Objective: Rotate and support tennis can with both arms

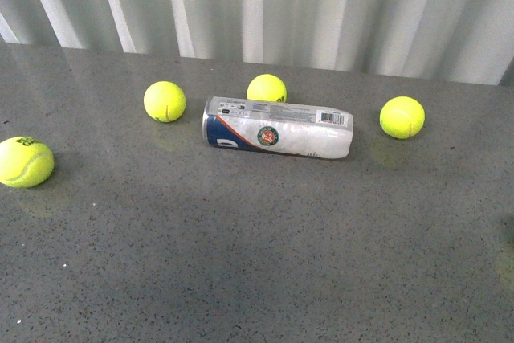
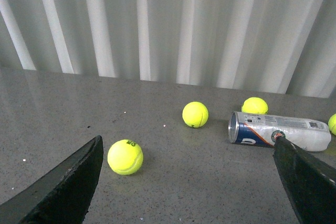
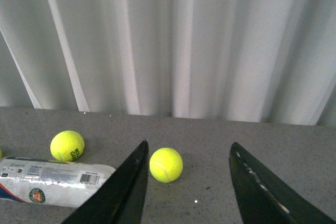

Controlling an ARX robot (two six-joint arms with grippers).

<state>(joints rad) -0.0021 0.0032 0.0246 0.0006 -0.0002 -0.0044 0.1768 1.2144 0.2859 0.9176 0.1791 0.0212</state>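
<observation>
- Lying on its side on the table (image 1: pixel 241 263), the can (image 1: pixel 277 128) sits toward the far edge, about midway between the left and right edges, with its length running roughly along that far edge.
- Its silver-rimmed end points toward the left edge and its clear end toward the right edge. The round emblem faces up and forward (the navy part of the label is at the rimmed end).
- Four yellow balls lie around it:
  - The left ball (image 1: pixel 25 161) is near the left edge, well apart from the can.
  - The second ball (image 1: pixel 165 101) is near the rimmed end, not touching it.
  - The third ball (image 1: pixel 267 88) is just behind the can on the far-edge side; I cannot tell whether they touch.
  - The right ball (image 1: pixel 401 116) is near the clear end, with a gap between them.
- The left hand (image 2: pixel 188 141) is spread wide, its dark fingers (image 2: pixel 68 187) far apart and gripping nothing. The can lies on the table beyond it, apart from it.
- The right hand (image 3: pixel 189 144) is also open and holds nothing. The right ball shows past the gap between its fingers, resting on the table.
- A pale ribbed wall (image 1: pixel 321 6) stands behind the far edge.
</observation>
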